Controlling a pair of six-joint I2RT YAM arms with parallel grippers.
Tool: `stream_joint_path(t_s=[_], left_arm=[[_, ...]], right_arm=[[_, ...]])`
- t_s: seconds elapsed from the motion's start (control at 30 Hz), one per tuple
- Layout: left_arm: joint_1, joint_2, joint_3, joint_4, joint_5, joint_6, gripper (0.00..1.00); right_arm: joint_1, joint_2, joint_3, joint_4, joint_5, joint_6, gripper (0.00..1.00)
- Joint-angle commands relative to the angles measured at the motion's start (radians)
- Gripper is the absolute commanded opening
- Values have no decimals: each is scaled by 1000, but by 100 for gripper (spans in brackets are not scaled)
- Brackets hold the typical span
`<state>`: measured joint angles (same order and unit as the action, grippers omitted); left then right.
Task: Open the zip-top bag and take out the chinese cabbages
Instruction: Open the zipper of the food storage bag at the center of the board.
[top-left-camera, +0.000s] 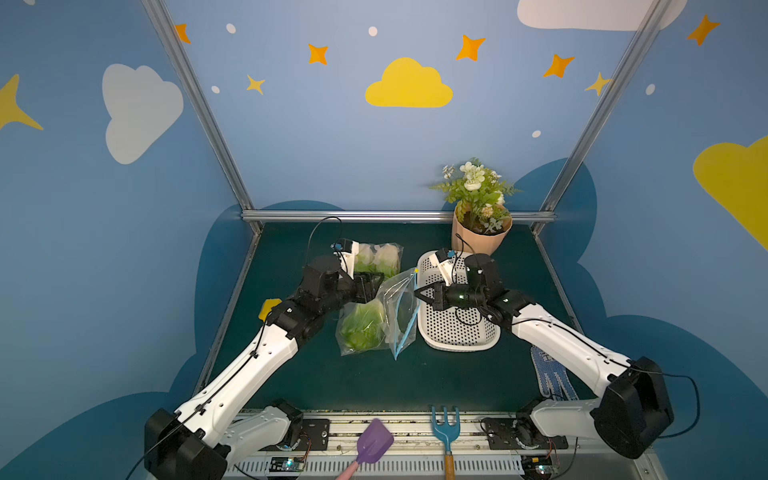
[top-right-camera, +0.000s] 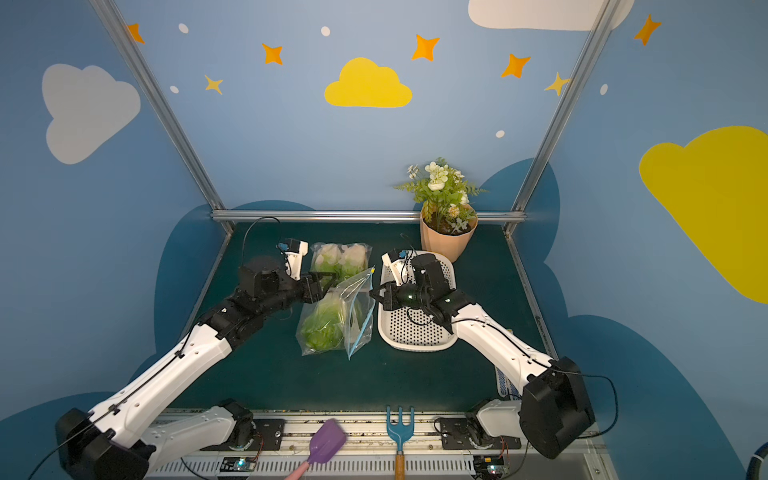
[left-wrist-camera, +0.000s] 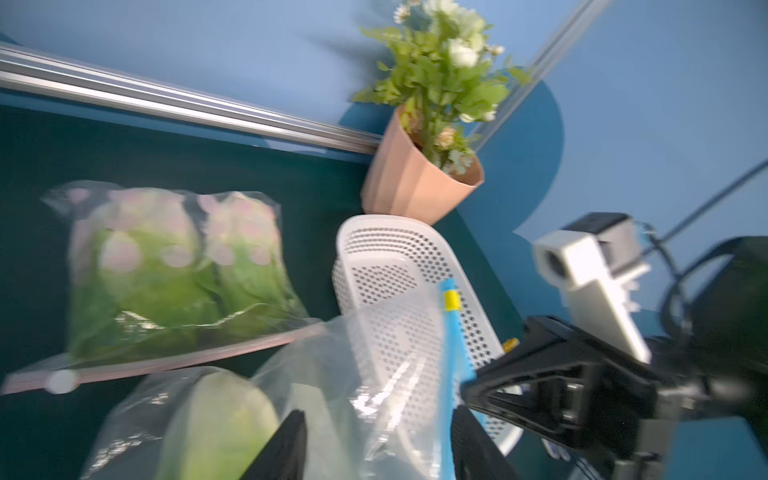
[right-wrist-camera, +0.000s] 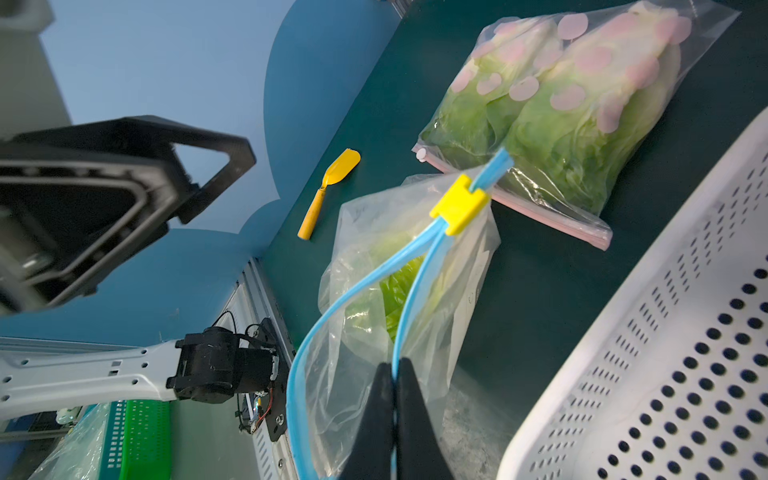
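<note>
Pinching one blue zip strip (right-wrist-camera: 409, 299) of the clear bag (top-left-camera: 390, 303) at the centre of a top view, the right gripper (right-wrist-camera: 392, 370) is clamped shut. The left gripper (left-wrist-camera: 378, 444) has its jaws apart and empty, just left of the parted mouth. One cabbage (top-left-camera: 360, 326) lies inside the bag, below-left of those jaws. Its long axis runs up and down the frame, and the left arm is the nearer. Two more cabbages sit in a dotted bag (top-left-camera: 380, 257) above.
</note>
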<state>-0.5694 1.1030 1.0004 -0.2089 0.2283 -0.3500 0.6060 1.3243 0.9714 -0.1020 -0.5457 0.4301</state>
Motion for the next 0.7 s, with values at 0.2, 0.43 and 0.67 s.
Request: stream_joint_path(t_s=[0.2, 0.43, 0.67], left_arm=[[-277, 137, 150, -294, -407, 51, 66], [-369, 189, 129, -233, -630, 32, 65], [-426, 292, 191, -357, -808, 11, 50]], right_arm=[[23, -34, 21, 10, -16, 5, 0], [26, -66, 1, 8, -2, 8, 0], [26, -86, -15, 8, 17, 9, 0]])
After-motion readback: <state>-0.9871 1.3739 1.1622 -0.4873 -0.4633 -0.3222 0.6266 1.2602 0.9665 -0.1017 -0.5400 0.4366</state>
